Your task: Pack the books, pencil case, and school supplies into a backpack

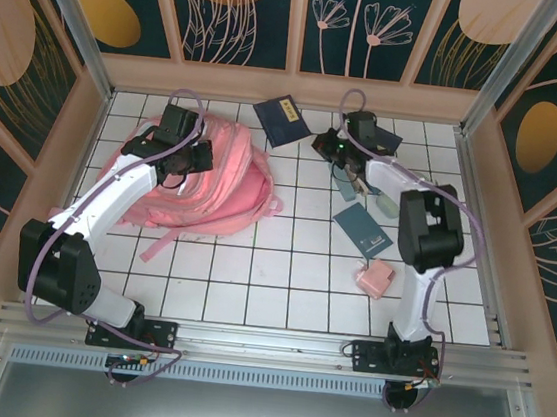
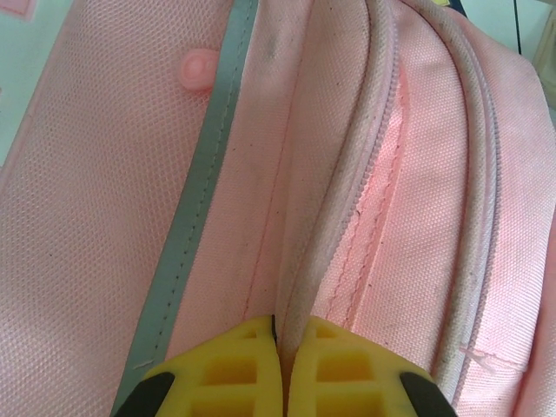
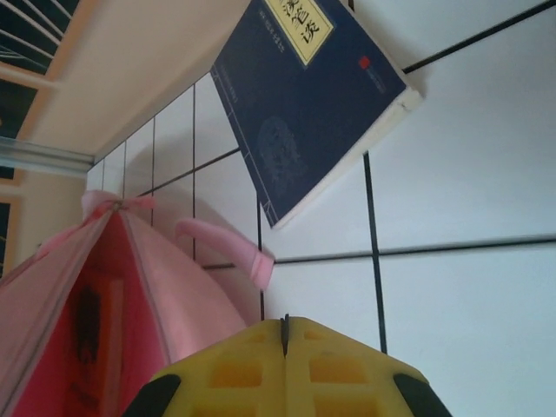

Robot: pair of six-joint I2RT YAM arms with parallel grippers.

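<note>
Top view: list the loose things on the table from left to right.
pink backpack → navy book → teal pad

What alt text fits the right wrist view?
Right gripper, its yellow jaws shut on nothing visible, sits at the bottom edge above a white tiled table. A dark navy book with a pale label lies beyond it; the pink backpack gapes open at lower left.

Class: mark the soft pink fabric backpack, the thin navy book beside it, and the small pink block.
pink fabric backpack [image 1: 225, 187]: top view, front panel.
navy book [image 1: 281, 120]: top view, cover middle.
pink block [image 1: 374, 278]: top view, upper face.
</note>
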